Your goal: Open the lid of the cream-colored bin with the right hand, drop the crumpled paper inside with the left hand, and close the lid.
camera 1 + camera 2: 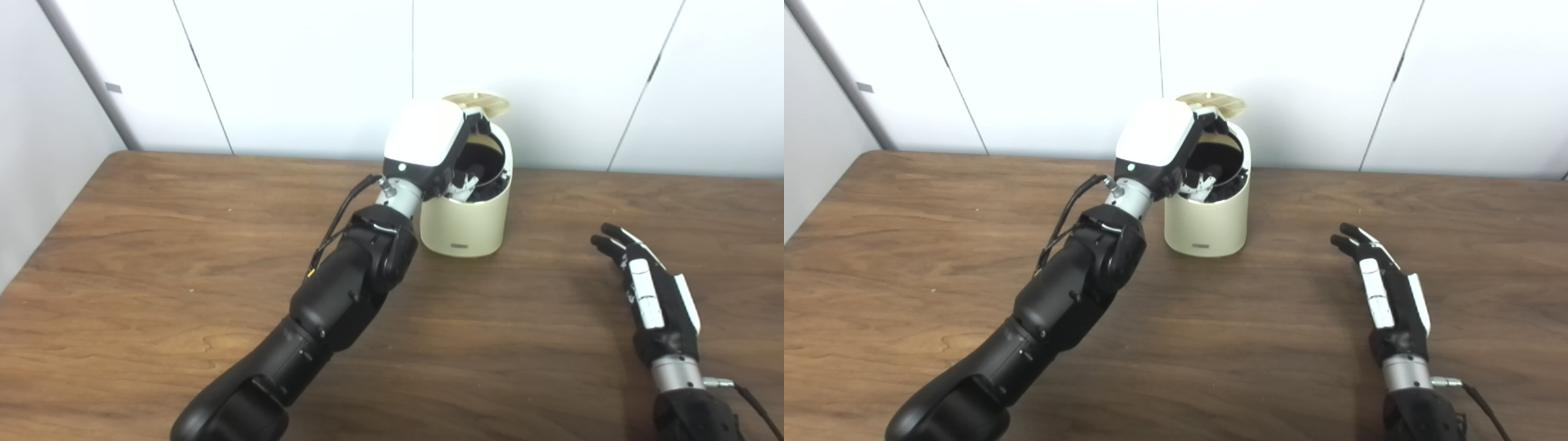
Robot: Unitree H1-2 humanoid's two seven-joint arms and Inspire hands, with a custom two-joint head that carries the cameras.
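1. While the lid (476, 102) stands up behind it, the cream bin (468, 208) sits right under the left hand (429, 144), mouth open
2. Left hand fingers dip into the bin; I cannot tell if they hold the paper, which is hidden
3. The right hand (649, 288) is held edge-on above the table (153, 245), well apart to the bin's right, so the left hand is nearer the lid

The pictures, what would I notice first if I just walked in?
Probably the big black left arm reaching across the wooden table, its white-backed left hand poking into the mouth of the cream-colored bin. The bin's lid stands open at the back. The right hand waits, fingers spread, to the right.
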